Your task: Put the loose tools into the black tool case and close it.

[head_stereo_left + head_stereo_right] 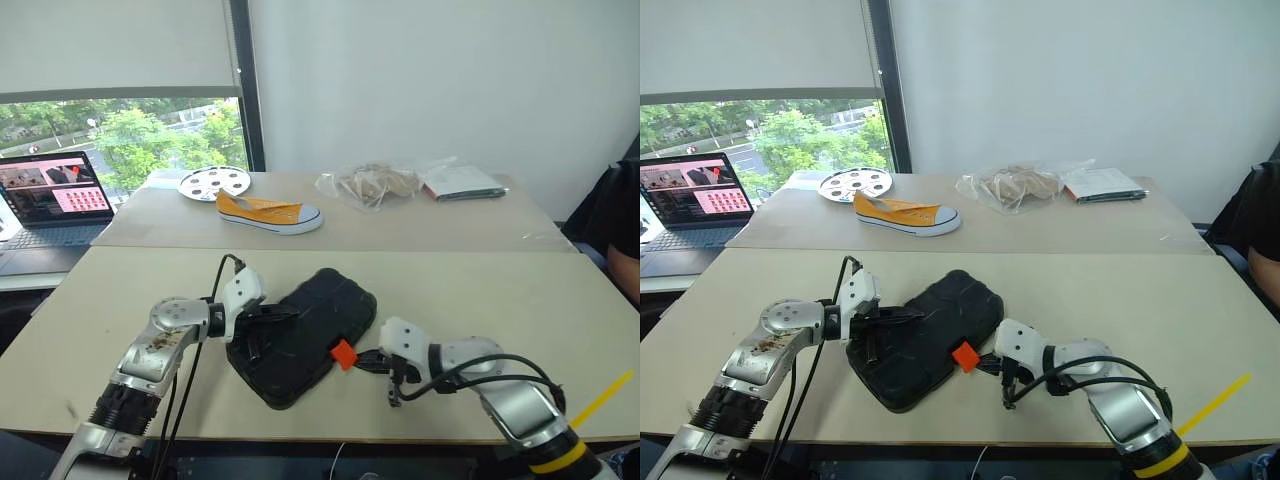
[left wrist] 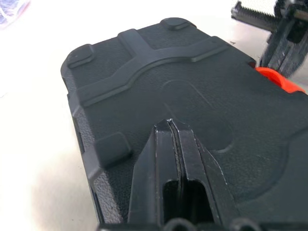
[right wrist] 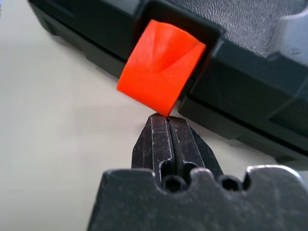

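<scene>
The black tool case (image 1: 310, 330) lies with its lid down on the near table, its orange latch (image 1: 343, 353) sticking out from the front edge. My left gripper (image 1: 283, 317) is shut, its tips resting on the case's lid (image 2: 192, 96) near the left end. My right gripper (image 3: 168, 118) is shut too, its tips just under the lower lip of the orange latch (image 3: 161, 67), which stands flipped out from the case. The loose tools are out of view.
A yellow sneaker (image 1: 268, 212), a white round disc (image 1: 213, 183) and a clear plastic bag (image 1: 372, 184) lie on the far table. An open laptop (image 1: 55, 195) stands at the left. A person's arm (image 1: 622, 235) shows at the right edge.
</scene>
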`<state>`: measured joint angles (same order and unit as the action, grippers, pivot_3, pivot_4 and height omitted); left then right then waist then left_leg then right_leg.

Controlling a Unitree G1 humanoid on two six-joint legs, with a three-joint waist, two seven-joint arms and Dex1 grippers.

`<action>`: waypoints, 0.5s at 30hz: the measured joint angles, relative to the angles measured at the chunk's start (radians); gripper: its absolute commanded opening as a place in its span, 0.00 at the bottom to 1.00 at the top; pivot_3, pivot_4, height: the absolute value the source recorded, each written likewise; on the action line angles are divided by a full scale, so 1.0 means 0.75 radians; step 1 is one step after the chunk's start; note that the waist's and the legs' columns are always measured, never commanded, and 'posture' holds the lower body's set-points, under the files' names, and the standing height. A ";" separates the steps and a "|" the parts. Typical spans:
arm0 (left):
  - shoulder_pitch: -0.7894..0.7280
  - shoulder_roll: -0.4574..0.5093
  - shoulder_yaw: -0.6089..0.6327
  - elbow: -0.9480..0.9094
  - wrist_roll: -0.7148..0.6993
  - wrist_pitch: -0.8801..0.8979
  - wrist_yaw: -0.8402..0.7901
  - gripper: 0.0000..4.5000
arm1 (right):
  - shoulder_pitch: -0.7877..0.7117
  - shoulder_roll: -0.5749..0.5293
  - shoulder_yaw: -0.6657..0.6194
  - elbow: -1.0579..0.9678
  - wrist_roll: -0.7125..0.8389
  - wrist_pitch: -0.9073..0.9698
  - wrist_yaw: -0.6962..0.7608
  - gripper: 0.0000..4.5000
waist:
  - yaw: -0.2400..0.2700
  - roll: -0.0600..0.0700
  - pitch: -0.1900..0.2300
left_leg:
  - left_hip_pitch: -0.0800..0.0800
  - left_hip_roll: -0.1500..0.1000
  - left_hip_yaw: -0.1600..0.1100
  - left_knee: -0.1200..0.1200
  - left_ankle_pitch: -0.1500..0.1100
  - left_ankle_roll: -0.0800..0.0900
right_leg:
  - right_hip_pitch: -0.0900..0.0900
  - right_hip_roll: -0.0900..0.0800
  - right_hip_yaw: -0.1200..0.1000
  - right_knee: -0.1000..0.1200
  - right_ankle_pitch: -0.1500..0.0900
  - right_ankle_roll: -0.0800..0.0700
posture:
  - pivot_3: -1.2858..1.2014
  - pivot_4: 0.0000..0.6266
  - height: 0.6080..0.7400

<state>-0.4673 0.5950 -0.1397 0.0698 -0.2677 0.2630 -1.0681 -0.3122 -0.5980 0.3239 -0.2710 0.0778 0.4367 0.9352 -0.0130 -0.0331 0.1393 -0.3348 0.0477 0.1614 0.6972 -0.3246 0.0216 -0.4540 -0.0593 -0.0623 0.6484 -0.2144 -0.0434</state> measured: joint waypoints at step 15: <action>-0.001 -0.019 -0.014 0.011 0.009 -0.023 -0.016 0.00 | 0.081 -0.186 -0.045 -0.087 0.034 0.061 0.092 0.00 | 0.007 0.006 -0.004 | 0.000 -0.001 -0.001 0.000 0.000 0.003 | 0.001 -0.001 -0.001 -0.003 -0.001 0.002 | 0.52 0.24 1.00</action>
<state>-0.4682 0.5806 -0.1504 0.0782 -0.2609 0.2460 -1.0800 -0.2515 -0.7374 0.2901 -0.3358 0.1035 0.4827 1.0042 -0.0079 -0.0288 0.1365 -0.3348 0.0473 0.1608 0.6970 -0.3247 0.0240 -0.4534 -0.0602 -0.0628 0.6465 -0.2149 -0.0416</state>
